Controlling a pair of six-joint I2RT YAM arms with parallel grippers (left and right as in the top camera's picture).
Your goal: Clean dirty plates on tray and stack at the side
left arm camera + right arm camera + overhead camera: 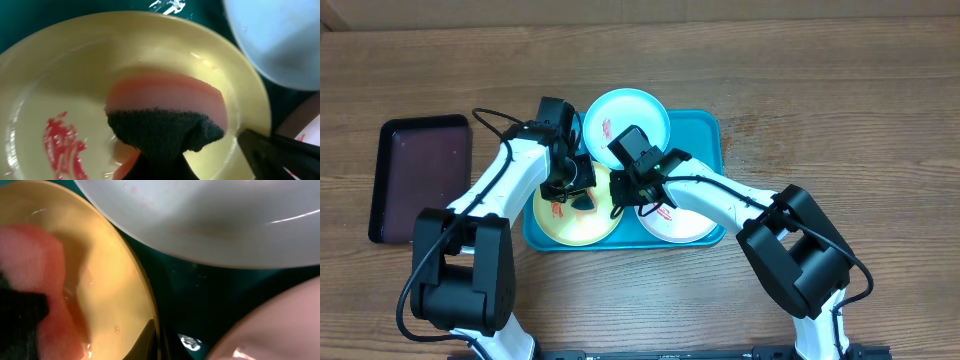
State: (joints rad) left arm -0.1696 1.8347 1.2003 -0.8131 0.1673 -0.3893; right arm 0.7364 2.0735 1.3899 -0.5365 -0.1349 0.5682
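The teal tray (705,135) holds three plates. The light blue plate (635,115) is at the back, with a red smear. The yellow-green plate (560,222) is at the front left and the white plate (685,225) at the front right. My left gripper (580,192) is shut on a pink sponge with a dark scrub side (165,107) and presses it on the yellow-green plate (65,75), beside a red smear (62,147). My right gripper (628,188) is shut on the yellow-green plate's right rim (150,330). The light blue plate (210,215) and the white plate (280,325) show close by.
A smaller dark maroon tray (420,175) lies on the wooden table to the left of the teal tray. Both arms cross over the middle of the teal tray. The right gripper's dark finger (280,155) shows at the plate's edge in the left wrist view.
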